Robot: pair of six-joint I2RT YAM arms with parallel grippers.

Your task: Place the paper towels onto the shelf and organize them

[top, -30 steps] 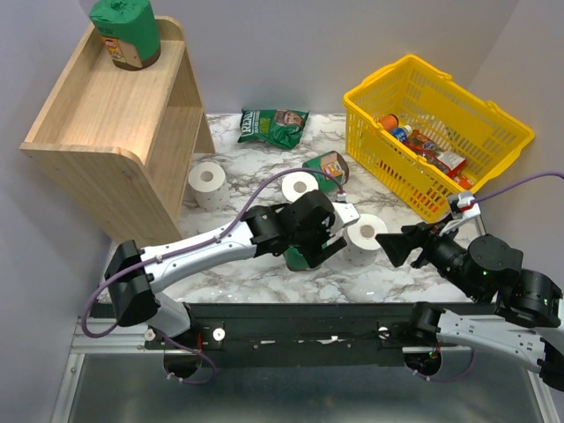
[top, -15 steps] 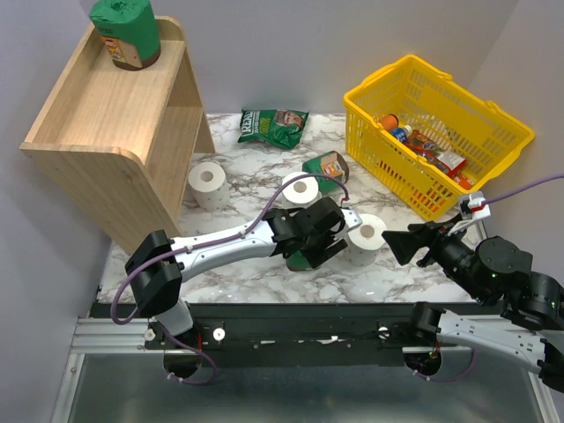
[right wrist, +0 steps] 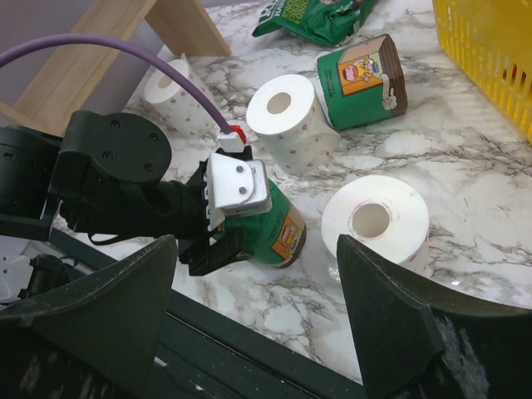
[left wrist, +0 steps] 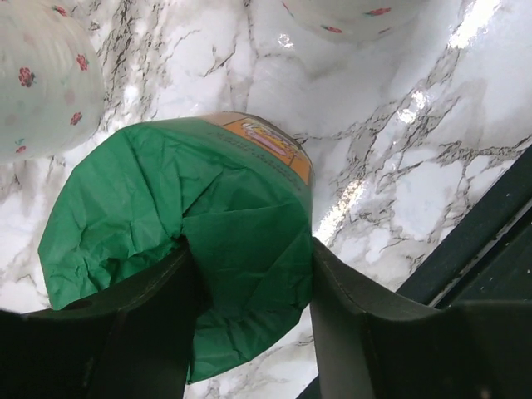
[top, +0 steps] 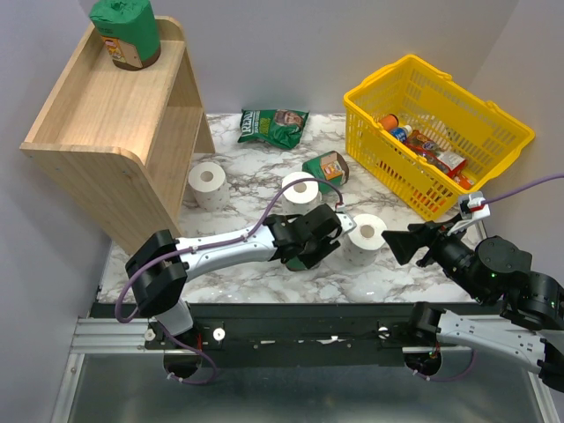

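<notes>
Left wrist view: left gripper (left wrist: 249, 278) is narrowing onto the green-wrapped roll (left wrist: 166, 199), about to pinch it, ready for the shelf (top: 97, 106); right gripper (right wrist: 256, 249) gapes.

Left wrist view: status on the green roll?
Left gripper closing on green wrapped roll, roll on marble table. Right gripper open, empty. White roll close beside it.

Crinkly plastic-wrapped roll (left wrist: 166, 191), glossy marble table (left wrist: 407, 187)
</notes>
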